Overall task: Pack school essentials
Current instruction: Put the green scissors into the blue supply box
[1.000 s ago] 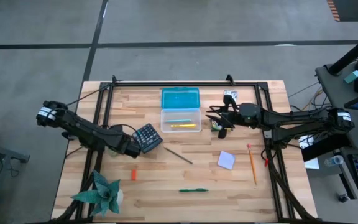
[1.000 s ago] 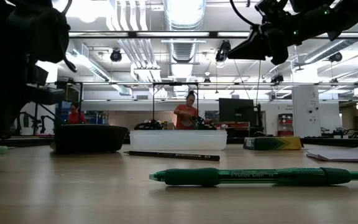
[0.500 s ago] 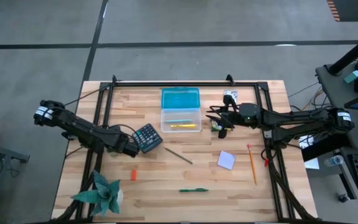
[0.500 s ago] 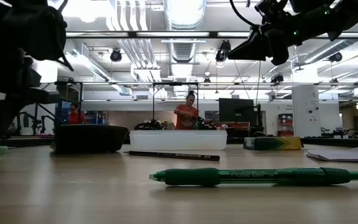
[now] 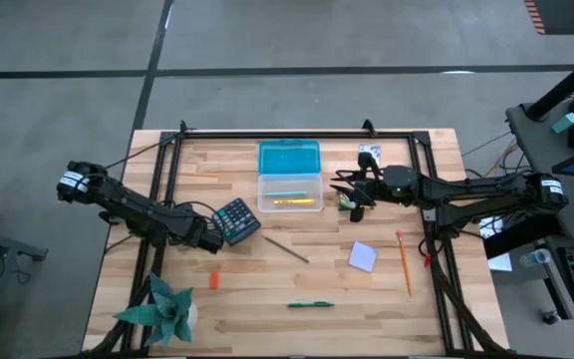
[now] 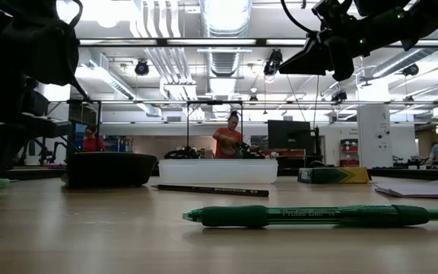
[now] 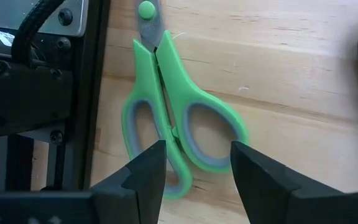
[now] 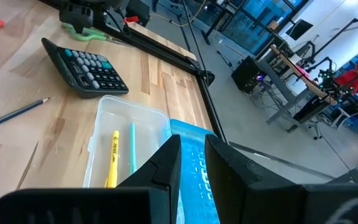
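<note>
Looked like the scissors step. Caught the left gripper [image 7: 194, 149] hovering right over the green-handled scissors [image 7: 173, 81], fingers apart and lined up either side of the handle loops, not clamped on anything yet. Spotted those scissors flat on the wood at the table's left side, just beside the black frame rail and near the calculator [image 5: 235, 219]. Found the right gripper [image 8: 192, 146] waiting up by the clear box [image 8: 98, 143], fingers only a narrow gap apart, nothing between them. Noticed a yellow marker [image 8: 112, 158] already inside. Guessed next up: drop lower, pinch the handles, then carry across to the box.
</note>
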{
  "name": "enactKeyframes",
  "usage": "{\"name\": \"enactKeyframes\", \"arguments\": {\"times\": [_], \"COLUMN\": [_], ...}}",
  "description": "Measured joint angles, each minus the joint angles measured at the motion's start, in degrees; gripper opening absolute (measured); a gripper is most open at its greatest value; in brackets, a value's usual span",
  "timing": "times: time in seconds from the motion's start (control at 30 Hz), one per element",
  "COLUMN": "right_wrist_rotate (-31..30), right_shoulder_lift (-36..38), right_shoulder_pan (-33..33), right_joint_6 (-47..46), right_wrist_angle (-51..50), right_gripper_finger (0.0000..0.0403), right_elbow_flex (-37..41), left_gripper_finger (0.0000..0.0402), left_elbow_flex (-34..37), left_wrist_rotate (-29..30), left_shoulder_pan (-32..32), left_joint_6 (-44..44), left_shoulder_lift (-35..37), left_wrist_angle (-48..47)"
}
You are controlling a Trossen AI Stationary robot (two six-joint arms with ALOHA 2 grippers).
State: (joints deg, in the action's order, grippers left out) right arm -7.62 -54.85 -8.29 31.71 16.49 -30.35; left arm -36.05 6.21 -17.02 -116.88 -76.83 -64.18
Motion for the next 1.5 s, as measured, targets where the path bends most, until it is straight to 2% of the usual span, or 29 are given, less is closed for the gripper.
{"name": "enactKeyframes", "arguments": {"times": [0.37, 0.5, 0.7, 0.83, 0.9, 1.13, 1.23, 1.4, 1.5], "right_wrist_rotate": [0.0, 0.0, 0.0, 0.0, 0.0, 0.0, 0.0, 0.0, 0.0], "right_shoulder_lift": [0.0, 0.0, 0.0, 0.0, 0.0, 0.0, 0.0, 0.0, 0.0], "right_shoulder_pan": [0.0, 0.0, 0.0, 0.0, 0.0, 0.0, 0.0, 0.0, 0.0], "right_joint_6": [0.3, 0.6, 0.9, 0.9, 0.9, 0.9, 0.9, 0.9, 0.9], "right_wrist_angle": [0.0, 0.0, 0.0, 0.0, 0.1, 0.1, 0.1, 0.1, 0.0], "right_gripper_finger": [0.0063, 0.0063, 0.0063, 0.0063, 0.0063, 0.0063, 0.0063, 0.0063, 0.0063], "right_elbow_flex": [0.0, 0.0, 0.0, 0.0, 0.0, 0.0, 0.0, 0.0, 0.0], "left_gripper_finger": [0.0162, 0.0162, 0.0162, 0.0162, 0.0162, 0.0162, 0.0162, 0.0162, 0.0162], "left_elbow_flex": [0.2, 0.8, -4.5, -9.9, -10.6, -11.3, -12.2, -13.2, -13.0], "left_wrist_rotate": [-1.3, -1.1, -1.5, -4.2, -4.0, -4.0, -5.7, -5.1, -5.1], "left_shoulder_pan": [0.0, 0.0, -0.3, -0.5, -0.4, -0.4, -0.4, -0.4, -0.4], "left_joint_6": [0.4, 0.7, 9.3, 17.3, 18.7, 17.1, 13.2, 5.8, 4.3], "left_shoulder_lift": [-7.5, -10.9, -13.5, -13.1, -12.8, -12.7, -12.4, -12.3, -12.3], "left_wrist_angle": [0.4, 3.8, 1.8, 4.8, 2.9, 2.7, 2.2, 2.4, 2.7]}}
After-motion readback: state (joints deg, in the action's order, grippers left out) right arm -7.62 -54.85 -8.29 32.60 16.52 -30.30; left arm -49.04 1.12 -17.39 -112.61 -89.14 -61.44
